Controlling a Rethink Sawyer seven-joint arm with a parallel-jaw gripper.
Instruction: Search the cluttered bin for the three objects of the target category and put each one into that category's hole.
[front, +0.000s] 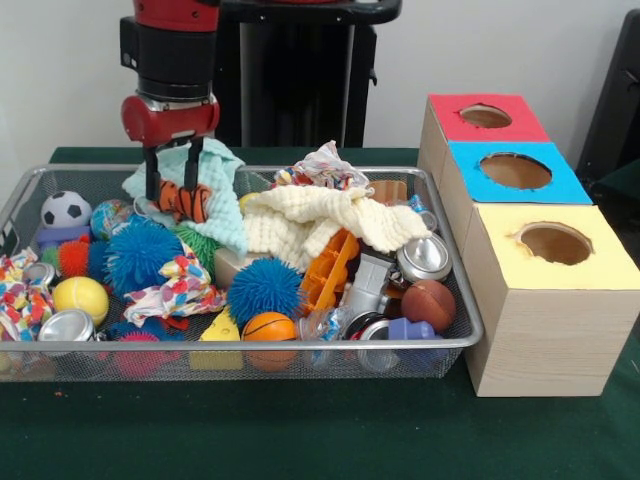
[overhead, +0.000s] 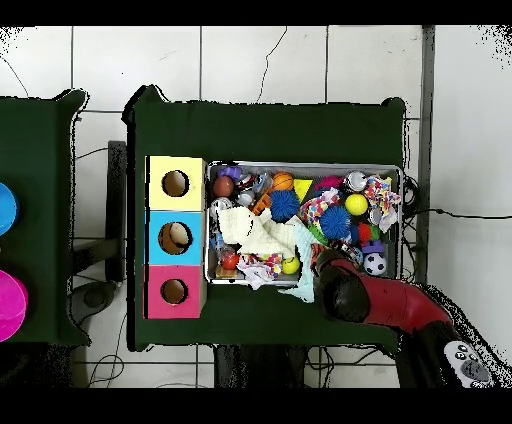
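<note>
The gripper (front: 172, 178) hangs over the far left part of the wire bin (front: 455, 300), its two dark fingers (front: 150, 172) open over an orange-and-black striped soft toy (front: 184, 200) that sits just below the fingertips, against a mint-green cloth (front: 215, 190). From the overhead camera the red arm (overhead: 385, 300) enters from about 4 o'clock and covers the bin's lower right corner, so the gripper itself is hidden there.

Around the striped toy, in the front view: a blue spiky ball (front: 138, 255) lies just below it at 7 o'clock, a small soccer ball (front: 65, 209) well off at 9 o'clock, and a cream knitted cloth (front: 310, 225) spreads at 3 o'clock. A second blue spiky ball (front: 263, 289) sits near the bin's middle, with a mini basketball (front: 268, 328) just in front of it and a yellow ball (front: 80, 298) toward the left wall. A brown ball (front: 428, 305) and a silver can (front: 424, 257) lie at the right end (the can tipped on its side).

Beside the bin, at 3 o'clock, stands a wooden box with three round holes: red-topped hole (front: 485, 116) farthest, blue-topped hole (front: 515, 170) in the middle, yellow-topped hole (front: 555, 243) nearest. All are well apart from the gripper.
</note>
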